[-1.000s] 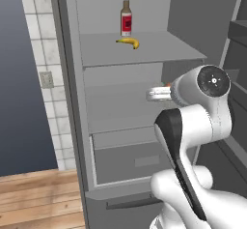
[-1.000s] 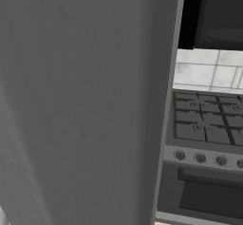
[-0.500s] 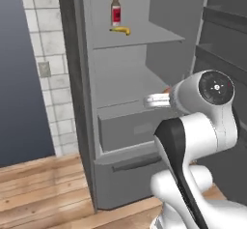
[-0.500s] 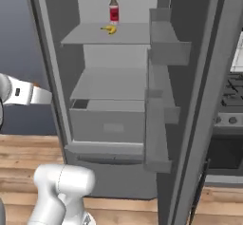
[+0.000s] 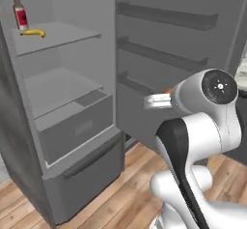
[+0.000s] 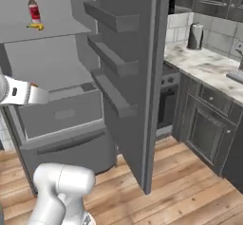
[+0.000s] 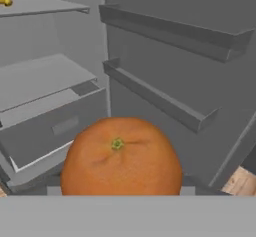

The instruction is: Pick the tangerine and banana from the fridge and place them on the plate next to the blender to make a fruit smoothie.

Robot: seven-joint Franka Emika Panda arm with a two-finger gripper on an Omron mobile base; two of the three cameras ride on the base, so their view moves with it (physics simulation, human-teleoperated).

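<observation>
The tangerine (image 7: 121,158) looms round and orange right in front of the hand camera, hiding the fingertips, with my gripper (image 5: 164,94) shut on it. A sliver of the tangerine (image 5: 167,91) peeks out beside the white hand, outside the fridge (image 5: 72,126) and in front of its open door. The banana (image 5: 34,32) lies on the fridge's top shelf, far to the upper left of my hand; the banana (image 6: 35,27) also shows from the right side, and as a yellow tip (image 7: 5,1) at the hand view's corner.
A red-labelled bottle (image 5: 19,11) stands behind the banana. The open fridge door (image 6: 128,62) with ribbed shelves juts out close to my hand. Right of it are an oven (image 6: 166,100), dark cabinets and a marble counter (image 6: 209,67) with a canister (image 6: 194,36).
The whole scene has shifted: the base has backed off and turned right, so the fridge now lies left and the counter has come into sight. The tangerine stays in the gripper.
</observation>
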